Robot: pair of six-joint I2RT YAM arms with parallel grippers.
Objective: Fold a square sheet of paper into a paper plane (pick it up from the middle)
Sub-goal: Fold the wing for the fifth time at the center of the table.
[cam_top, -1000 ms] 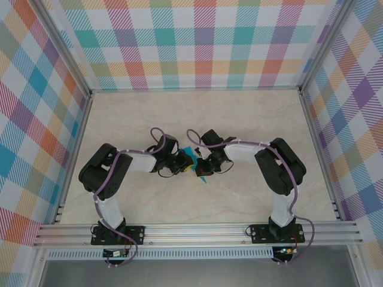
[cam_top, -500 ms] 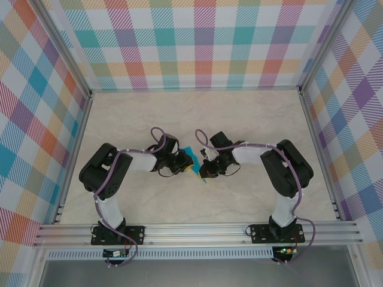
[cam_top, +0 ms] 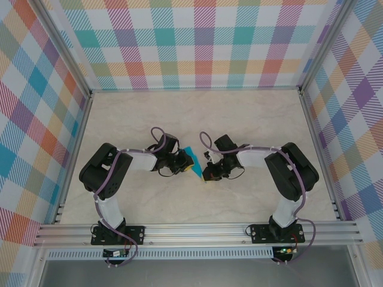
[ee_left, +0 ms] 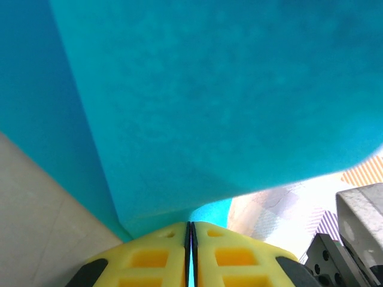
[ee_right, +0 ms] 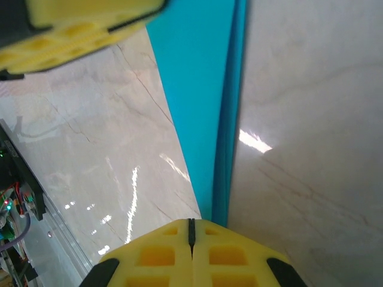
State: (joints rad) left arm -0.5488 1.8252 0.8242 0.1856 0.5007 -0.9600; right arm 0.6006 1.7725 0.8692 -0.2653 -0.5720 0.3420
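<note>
The teal sheet of paper [cam_top: 192, 159] is folded into a narrow, layered shape and sits between the two grippers at mid-table. My left gripper [cam_top: 186, 168] is shut on it. In the left wrist view a thin teal edge runs between the yellow fingertips [ee_left: 161, 245] of the left gripper [ee_left: 190, 225], and the paper [ee_left: 209, 107] spreads wide above them. My right gripper [cam_top: 207, 174] is shut, its tips [ee_right: 191, 222] resting at the near end of the folded paper [ee_right: 197, 89], which passes under the right finger. The left gripper's yellow fingers [ee_right: 78, 27] show at the top left of the right wrist view.
The marble-look tabletop [cam_top: 251, 119] is enclosed by plaid walls [cam_top: 197, 42] on three sides. A metal rail [cam_top: 197, 230] runs along the near edge, where both arm bases are bolted.
My right gripper has slid right and toward the near edge along the folded paper, and its arm has swung outward. The left gripper has held its grip in place.
</note>
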